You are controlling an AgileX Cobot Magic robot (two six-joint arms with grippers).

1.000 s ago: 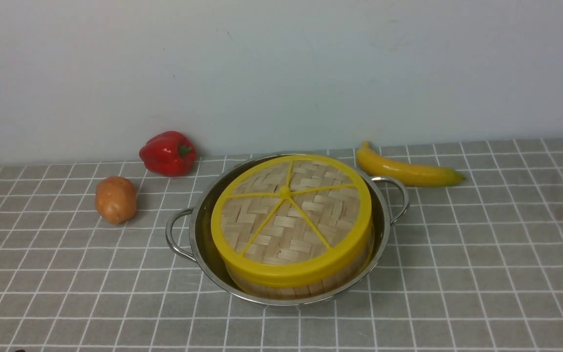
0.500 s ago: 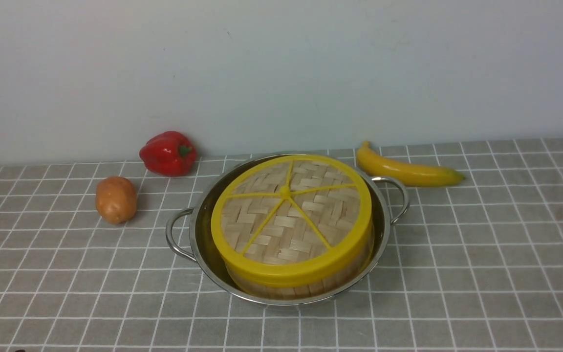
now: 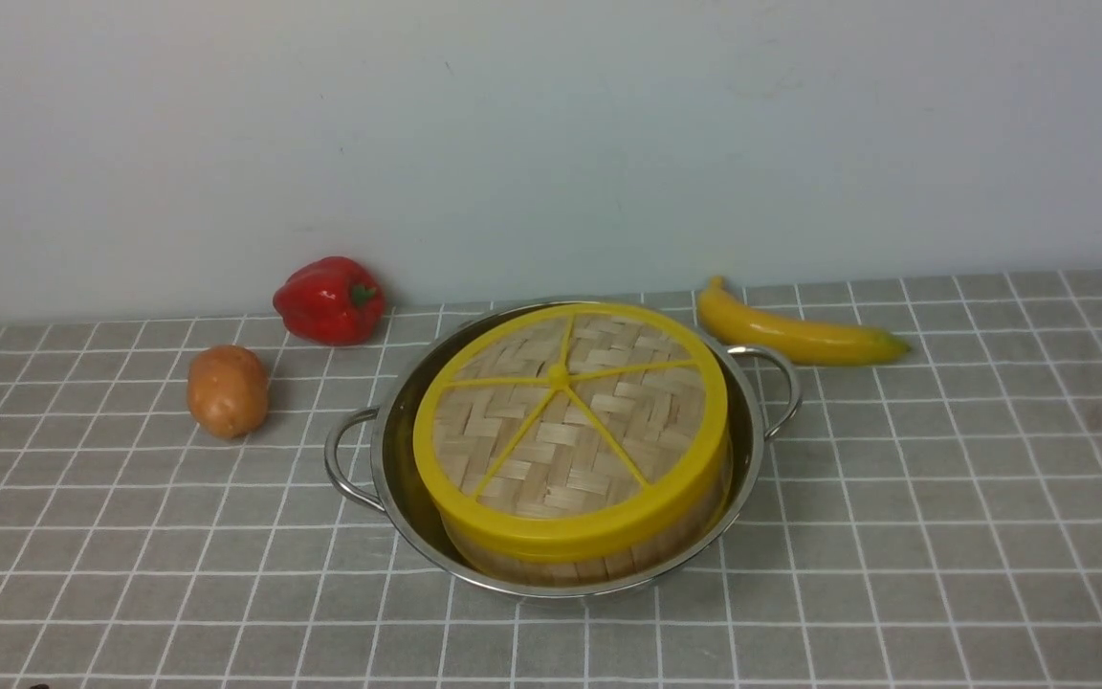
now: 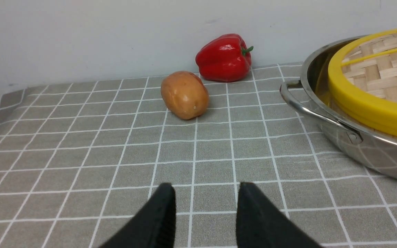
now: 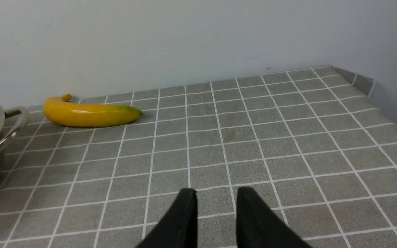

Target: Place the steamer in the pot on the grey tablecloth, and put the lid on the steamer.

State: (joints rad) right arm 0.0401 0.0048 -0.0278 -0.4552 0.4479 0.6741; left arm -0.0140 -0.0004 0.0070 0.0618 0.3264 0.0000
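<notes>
Front view: nothing shifting since a second ago; woven-bamboo lid with yellow spokes (image 3: 570,421) sitting on bamboo steamer basket (image 3: 589,557) inside shiny steel pot (image 3: 388,459) on grey gridded tablecloth (image 3: 943,498); task seemingly complete.

Left wrist view: left gripper (image 4: 205,193) hovering low, parted, holding nothing.

Right wrist view: right gripper (image 5: 216,196) hovering likewise, narrowly parted, holding nothing.

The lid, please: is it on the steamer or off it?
On. The lid covers the steamer, whose bamboo wall shows beneath its yellow rim, inside the pot.
</notes>
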